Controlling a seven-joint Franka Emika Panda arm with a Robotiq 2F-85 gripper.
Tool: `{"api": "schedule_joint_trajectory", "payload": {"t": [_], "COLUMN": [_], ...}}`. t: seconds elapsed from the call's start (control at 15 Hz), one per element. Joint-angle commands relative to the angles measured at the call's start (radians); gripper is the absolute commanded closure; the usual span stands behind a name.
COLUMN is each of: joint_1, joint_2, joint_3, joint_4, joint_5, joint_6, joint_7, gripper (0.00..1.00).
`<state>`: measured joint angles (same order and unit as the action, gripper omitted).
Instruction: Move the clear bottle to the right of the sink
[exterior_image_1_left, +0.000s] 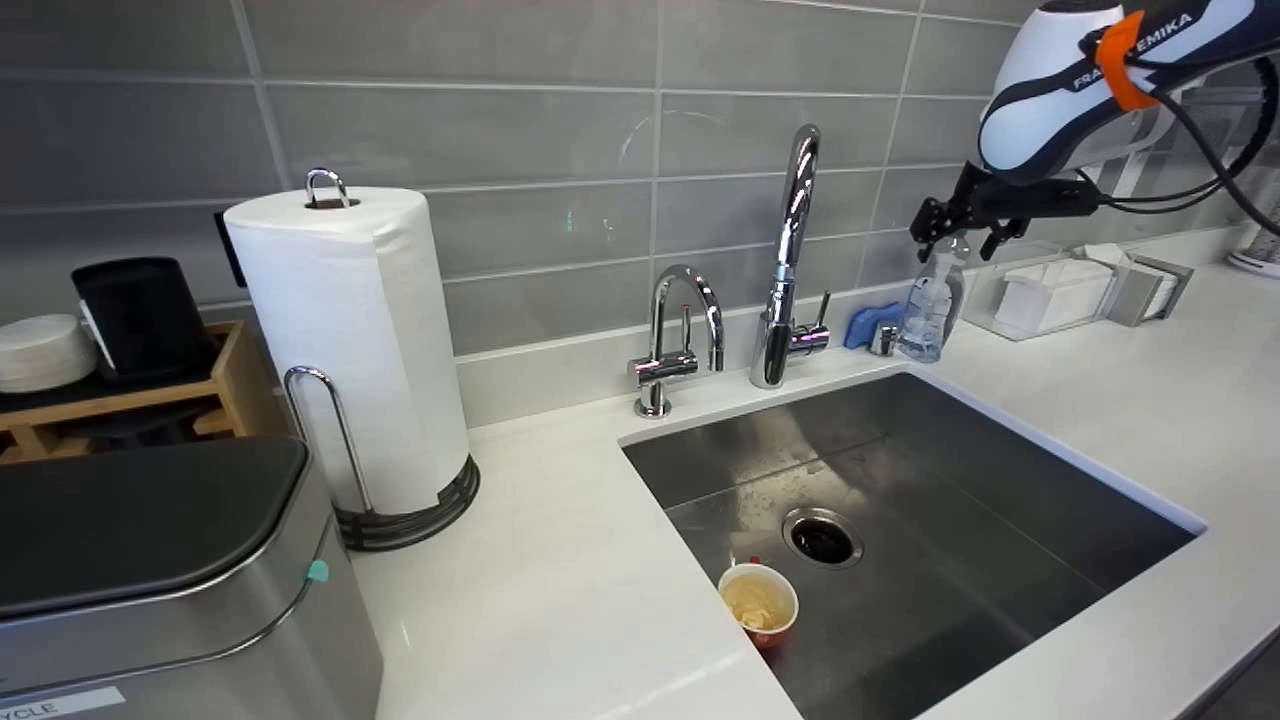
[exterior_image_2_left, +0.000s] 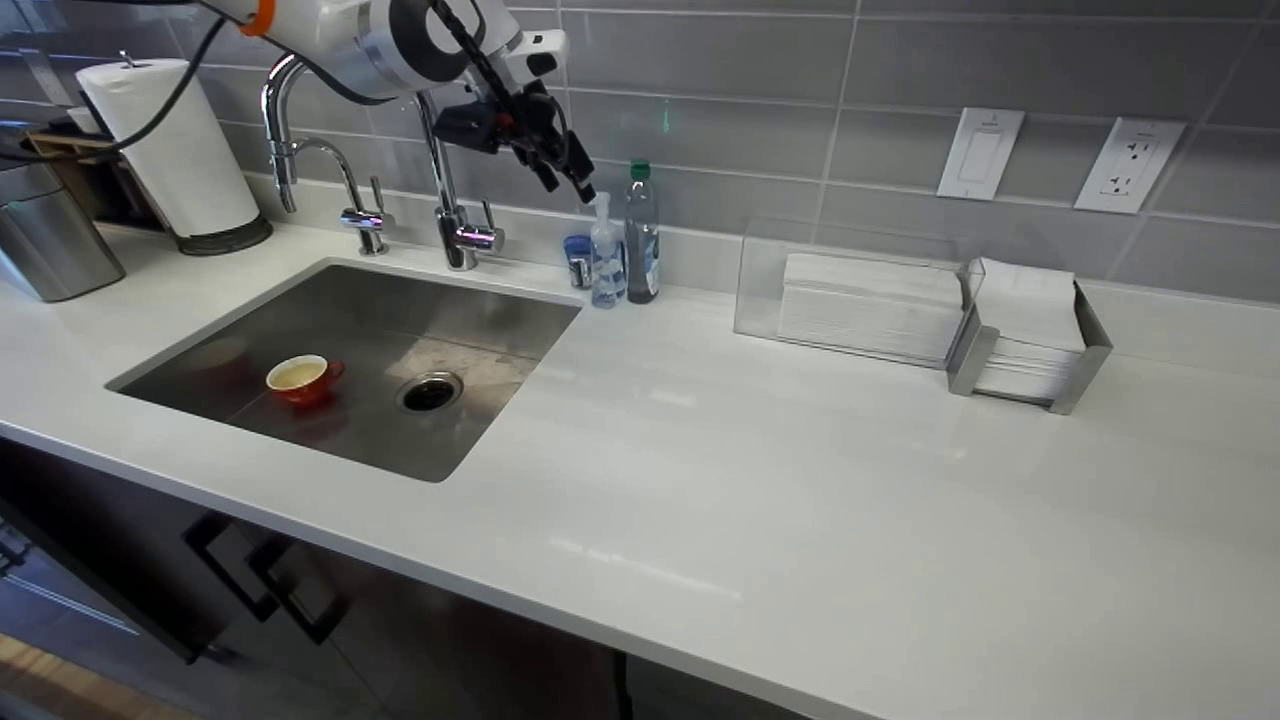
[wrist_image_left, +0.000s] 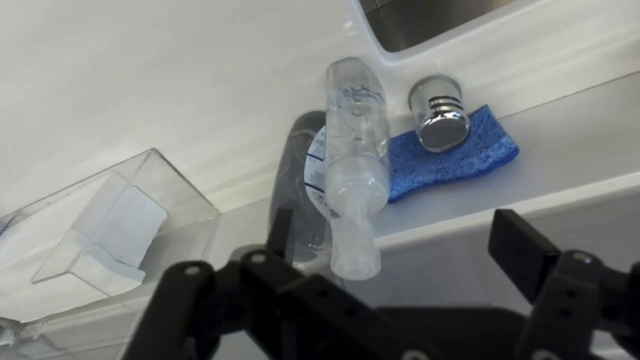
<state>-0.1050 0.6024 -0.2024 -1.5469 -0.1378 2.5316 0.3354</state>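
The clear pump bottle stands upright on the counter by the sink's back corner; it also shows in an exterior view and in the wrist view. The sink is steel and set into the white counter. My gripper is open and empty, just above the bottle's pump top. In the wrist view the fingers are wide apart. The pump head lies between them in the picture, nearer the left finger, with no visible contact.
A green-capped bottle stands right beside the clear bottle. A blue sponge and chrome cap are on its other side. Two faucets rise behind the sink. A red cup sits inside it. Napkin holders stand along the wall.
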Motion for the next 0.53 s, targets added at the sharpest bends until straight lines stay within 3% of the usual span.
{"api": "schedule_joint_trajectory", "payload": {"t": [0.0,0.13,0.27,0.47], "joint_1": [-0.029,-0.037,-0.043,-0.047], "joint_2": [0.096,0.126,0.149,0.177], "joint_3": [0.008,0.008,0.009,0.005], "joint_4": [0.137,0.179,0.214,0.256], "joint_5": [0.063,0.084,0.101,0.113], "joint_6": [-0.041,-0.046,-0.051,-0.067], "joint_7": [-0.026,-0.026,-0.025,-0.021], "gripper": [0.00,0.02,0.24,0.47]}}
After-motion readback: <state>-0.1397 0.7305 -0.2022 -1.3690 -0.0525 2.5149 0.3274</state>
